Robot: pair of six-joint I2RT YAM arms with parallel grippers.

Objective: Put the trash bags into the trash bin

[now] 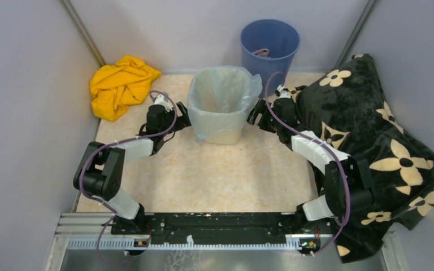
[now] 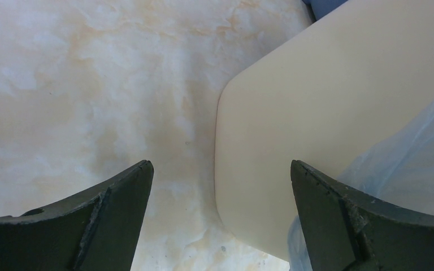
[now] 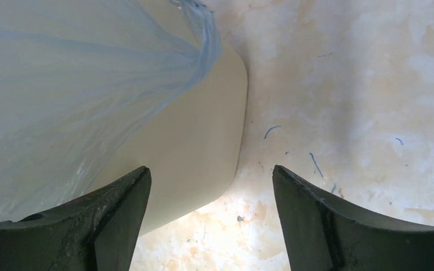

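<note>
The cream trash bin [image 1: 224, 134] stands upright at the middle back of the table. A pale-blue translucent trash bag [image 1: 221, 93] lines it, its edge folded over the rim and hanging down the sides. My left gripper [image 1: 185, 117] is open and empty beside the bin's left wall. My right gripper [image 1: 254, 116] is open and empty beside the bin's right wall. The left wrist view shows the bin wall [image 2: 328, 101] and bag edge [image 2: 418, 164] between the open fingers. The right wrist view shows the bag [image 3: 62, 96] draped over the bin wall [image 3: 192, 152].
A round blue bucket [image 1: 269, 42] stands behind the bin at the back. A yellow cloth [image 1: 120, 84] lies bunched at the back left. A black flowered blanket [image 1: 373, 147] covers the right side under my right arm. Grey walls close in on both sides.
</note>
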